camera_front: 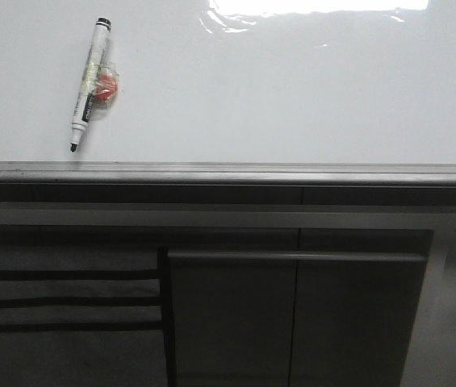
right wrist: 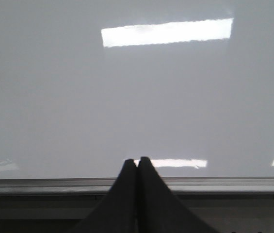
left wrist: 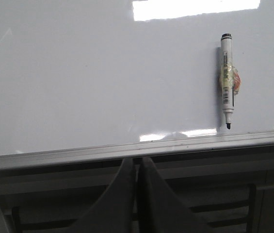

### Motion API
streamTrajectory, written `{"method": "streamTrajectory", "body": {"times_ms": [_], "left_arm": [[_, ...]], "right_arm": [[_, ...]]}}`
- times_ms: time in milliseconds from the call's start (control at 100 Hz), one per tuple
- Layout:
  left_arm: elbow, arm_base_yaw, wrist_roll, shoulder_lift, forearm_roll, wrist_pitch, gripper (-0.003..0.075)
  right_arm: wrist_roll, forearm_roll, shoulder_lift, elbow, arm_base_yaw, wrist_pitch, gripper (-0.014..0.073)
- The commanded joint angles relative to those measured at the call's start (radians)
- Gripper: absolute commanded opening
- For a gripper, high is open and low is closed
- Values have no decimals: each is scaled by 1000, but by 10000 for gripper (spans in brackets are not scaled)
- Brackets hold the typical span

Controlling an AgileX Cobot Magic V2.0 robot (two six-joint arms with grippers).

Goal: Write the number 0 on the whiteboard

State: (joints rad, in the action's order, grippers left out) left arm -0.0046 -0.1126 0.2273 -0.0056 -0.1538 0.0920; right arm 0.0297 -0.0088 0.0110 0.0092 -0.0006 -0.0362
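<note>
Fingertips first: from my left wrist camera I see the left gripper [left wrist: 137, 162] with its two dark fingers pressed together, nothing between them, held in front of the grey frame edge at the bottom of the whiteboard [left wrist: 78, 87]. My right wrist camera shows the same for the right gripper [right wrist: 137, 162]: fingers closed tip to tip, empty, poised just at the frame.

Above the frame, the marker [camera_front: 89, 85] hangs against the upright white surface at the left of the front view. Its bare black tip points down, nearly touching the frame, and its capless tail end points up, so the long axis runs roughly up and down with a slight tilt. An orange lump wrapped in clear tape [camera_front: 106, 89] clings to the middle of the barrel.

In the left wrist view the marker [left wrist: 227, 80] sits off to one side of the closed fingers and higher up; the right wrist view shows no marker at all. I judge the left arm the nearer one for the pick-up, and its fingers would have to spread first.

No number 0 is drawn on the board yet.
</note>
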Motion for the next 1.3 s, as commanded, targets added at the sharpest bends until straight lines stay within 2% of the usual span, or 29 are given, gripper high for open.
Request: {"method": "streamTrajectory", "body": {"times_ms": [0,909,1079,1209,1289], "left_arm": [[25,-8,-3,-24,-2,-73,-20],[25,-8,-3,-24,-2,-74,-20],[25,-8,-3,-24,-2,-144,-20],[22,-8,-3,-24,-17,-165,-20],[22,-8,-3,-24,-21,-163,-20]], "right_arm": [[-2,-7,18,14,-6,-84,-73],[-2,-7,18,14,-6,-108,-73],[-2,-7,18,14,-6,-108,-73],[-2,-7,18,9,-6,-84,-73],[-2,-9,18,-9,-6,-20,-73]]}}
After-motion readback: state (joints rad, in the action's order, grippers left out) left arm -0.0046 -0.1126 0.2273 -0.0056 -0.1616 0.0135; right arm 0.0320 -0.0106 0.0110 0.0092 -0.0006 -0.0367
